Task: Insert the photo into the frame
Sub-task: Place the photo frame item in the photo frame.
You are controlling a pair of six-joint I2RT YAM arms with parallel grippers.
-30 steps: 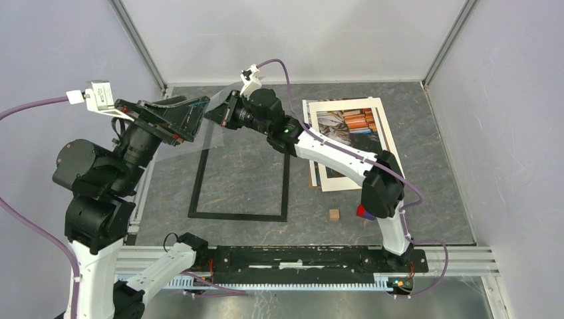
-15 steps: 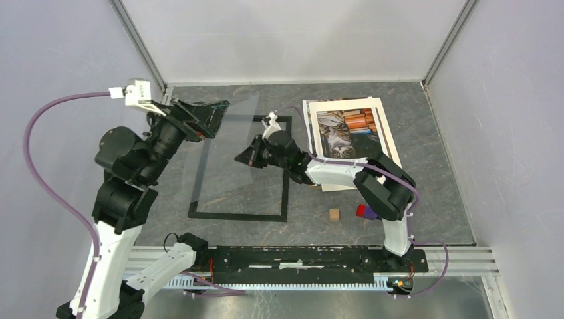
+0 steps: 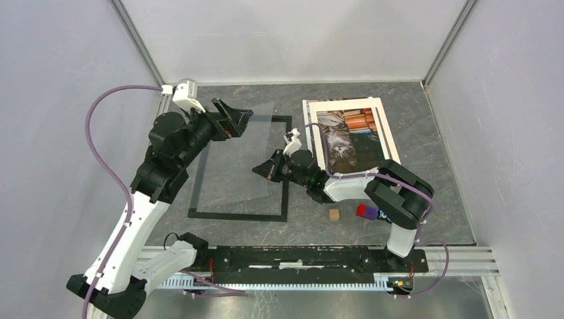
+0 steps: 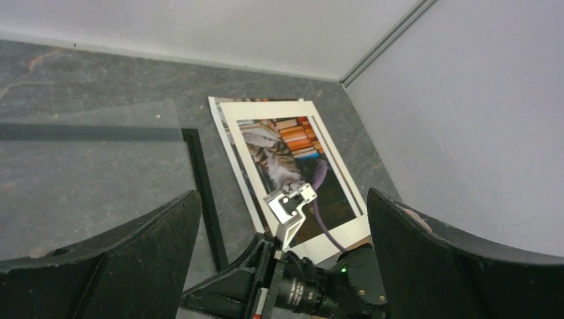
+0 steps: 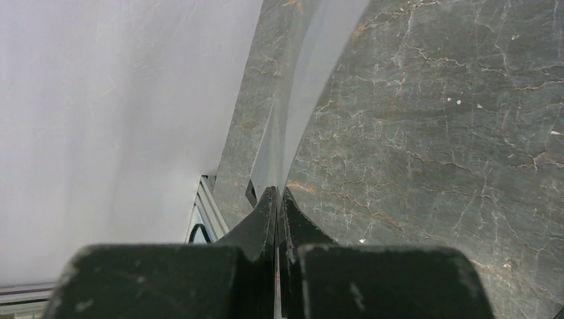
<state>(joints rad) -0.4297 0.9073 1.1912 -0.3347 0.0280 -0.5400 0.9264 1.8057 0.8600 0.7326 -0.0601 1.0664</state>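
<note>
Pinching clear sheet [image 5: 296, 113] edge: right gripper [image 5: 278, 194], wrist-view only | left gripper [image 4: 281, 196] spread wide

Robotics lab test cell: plain white panels [image 3: 292, 40] on aluminium posts [image 3: 138, 43] box in a slate-grey worktop [image 3: 432, 199]. A left arm [image 3: 131, 228] and right arm [image 3: 346, 188], trailing purple cables [image 3: 96, 156], stand bolted to a metal rail [image 3: 465, 256].

No readable text, labels, brands, numbers or signs; book spines [image 3: 360, 121] in photo [image 3: 344, 138] too small.
</note>
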